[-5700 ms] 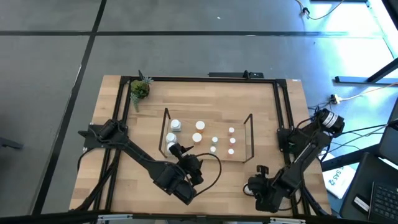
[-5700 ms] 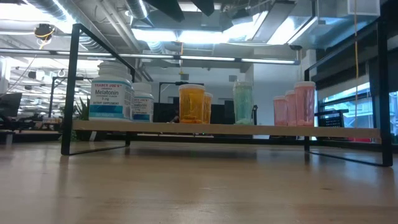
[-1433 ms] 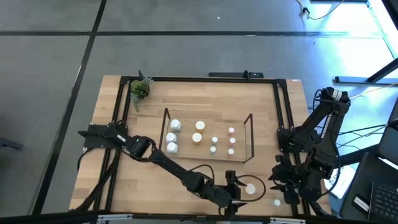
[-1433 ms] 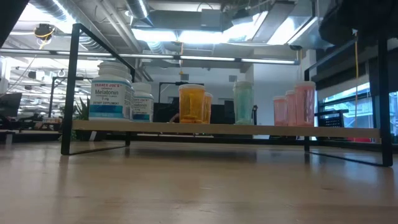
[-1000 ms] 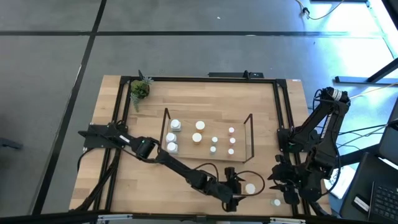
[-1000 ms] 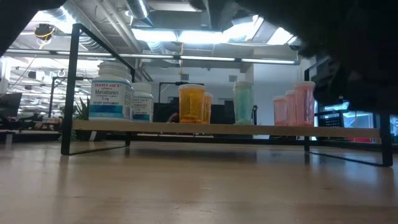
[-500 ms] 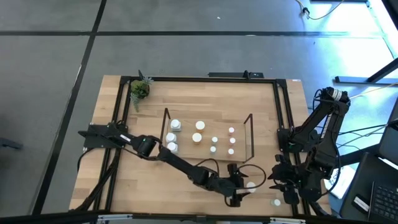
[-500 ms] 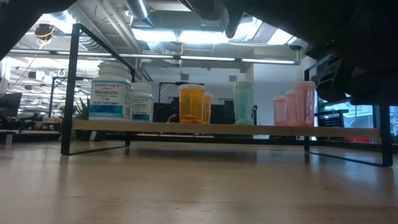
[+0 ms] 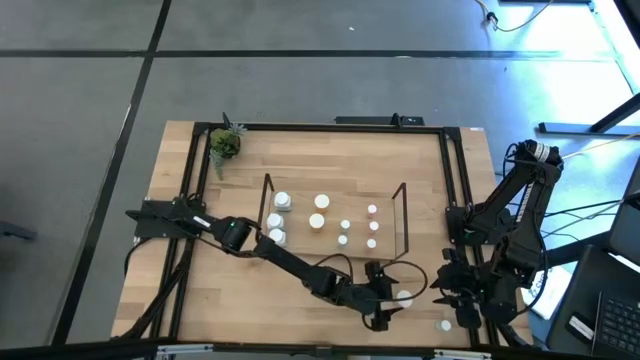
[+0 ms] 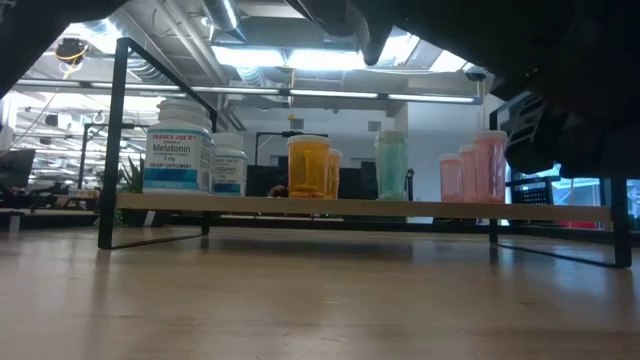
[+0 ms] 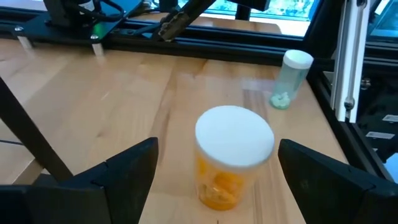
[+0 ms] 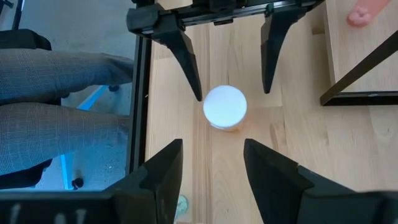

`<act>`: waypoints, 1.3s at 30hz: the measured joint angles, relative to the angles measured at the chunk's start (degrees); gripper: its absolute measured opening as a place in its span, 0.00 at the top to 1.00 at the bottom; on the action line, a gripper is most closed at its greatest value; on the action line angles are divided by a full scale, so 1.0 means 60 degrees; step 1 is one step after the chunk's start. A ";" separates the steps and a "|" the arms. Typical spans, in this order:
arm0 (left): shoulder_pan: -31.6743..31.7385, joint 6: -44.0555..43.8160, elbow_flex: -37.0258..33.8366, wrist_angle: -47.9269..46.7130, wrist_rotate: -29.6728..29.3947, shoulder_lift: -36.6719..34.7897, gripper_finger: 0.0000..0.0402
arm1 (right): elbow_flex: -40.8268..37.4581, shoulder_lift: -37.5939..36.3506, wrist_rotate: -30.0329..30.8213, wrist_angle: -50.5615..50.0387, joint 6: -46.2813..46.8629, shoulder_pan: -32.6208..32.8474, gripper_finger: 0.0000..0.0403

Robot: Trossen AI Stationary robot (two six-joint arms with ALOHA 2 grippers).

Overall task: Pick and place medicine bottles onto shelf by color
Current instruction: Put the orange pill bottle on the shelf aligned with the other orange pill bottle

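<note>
An orange medicine bottle (image 9: 403, 297) with a white cap (image 11: 234, 135) stands upright on the table near the front right. My left gripper (image 9: 390, 298) is open and reaches it almost level from the table's left. One finger (image 12: 186, 59) stands on each side of the bottle, with a gap to the cap on both sides. My right gripper (image 12: 212, 146) hangs open above the bottle, holding nothing. A small teal bottle (image 11: 289, 78) stands upright by the table's right frame. The shelf (image 9: 335, 215) holds white, orange, teal and pink bottles in groups (image 10: 310, 165).
A potted plant (image 9: 224, 143) stands at the far left corner. The black frame (image 9: 455, 180) edges the table. The shelf's wire foot (image 12: 360, 78) stands close beyond the orange bottle. A person's legs (image 12: 56, 112) show past the table's edge.
My left gripper has gone a good way toward the table's right edge, up to the orange bottle, and has rolled slightly. Its open fingers now stand on either side of the bottle. The bottle has stayed where it was.
</note>
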 joint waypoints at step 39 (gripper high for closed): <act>0.0124 -0.0986 0.0029 0.0483 0.0665 0.0262 0.19 | 0.0000 0.0000 0.0012 -0.0007 -0.0018 -0.0004 0.57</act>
